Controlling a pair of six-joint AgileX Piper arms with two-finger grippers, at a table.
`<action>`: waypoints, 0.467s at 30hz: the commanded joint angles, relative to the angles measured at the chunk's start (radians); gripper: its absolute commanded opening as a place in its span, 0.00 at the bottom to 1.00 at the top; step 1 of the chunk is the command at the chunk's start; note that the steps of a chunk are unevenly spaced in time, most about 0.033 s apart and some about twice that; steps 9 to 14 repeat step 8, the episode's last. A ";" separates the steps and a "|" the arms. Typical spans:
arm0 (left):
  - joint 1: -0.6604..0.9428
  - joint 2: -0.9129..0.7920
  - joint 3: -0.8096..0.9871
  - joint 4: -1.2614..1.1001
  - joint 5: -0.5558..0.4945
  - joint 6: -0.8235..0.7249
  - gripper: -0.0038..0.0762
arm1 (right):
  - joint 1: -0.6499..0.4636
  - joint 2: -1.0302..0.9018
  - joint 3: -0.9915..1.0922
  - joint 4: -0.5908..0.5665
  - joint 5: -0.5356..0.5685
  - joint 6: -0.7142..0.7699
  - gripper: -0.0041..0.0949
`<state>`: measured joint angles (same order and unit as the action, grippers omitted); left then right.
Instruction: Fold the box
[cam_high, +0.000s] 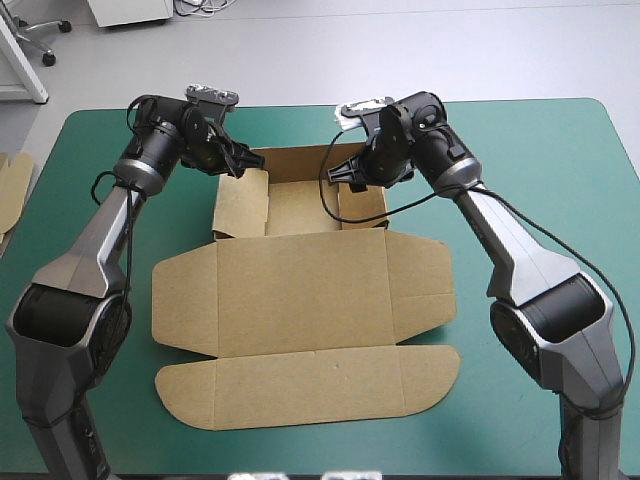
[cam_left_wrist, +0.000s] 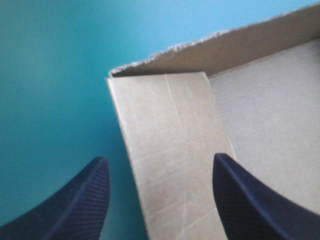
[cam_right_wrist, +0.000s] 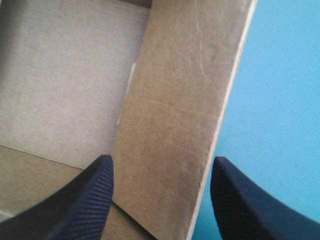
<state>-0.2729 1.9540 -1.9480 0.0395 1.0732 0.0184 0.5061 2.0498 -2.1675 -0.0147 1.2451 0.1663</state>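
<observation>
Nearest the camera, at the lower middle of the high view, the rounded lid flap of the brown box (cam_high: 300, 290) lies flat on the teal-green tabletop (cam_high: 560, 180), and its tray with raised walls sits at upper centre. Both hands are spread and pinch nothing: the left hand (cam_left_wrist: 160, 159) hovers above the left side flap (cam_high: 240, 205) and the right hand (cam_right_wrist: 161, 159) above the right side flap. Setting the side flaps looks like the step in hand, so next each hand probably needs to lower and press together on its flap, evenly on both sides.
</observation>
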 joint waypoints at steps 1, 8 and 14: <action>-0.005 -0.086 -0.077 0.012 -0.013 0.002 0.60 | -0.003 -0.099 -0.057 -0.008 0.003 -0.004 0.59; -0.005 -0.178 -0.102 0.005 -0.005 0.030 0.60 | -0.003 -0.184 -0.066 -0.019 0.003 -0.013 0.59; -0.005 -0.178 -0.102 0.005 -0.005 0.030 0.60 | -0.003 -0.184 -0.066 -0.019 0.003 -0.013 0.59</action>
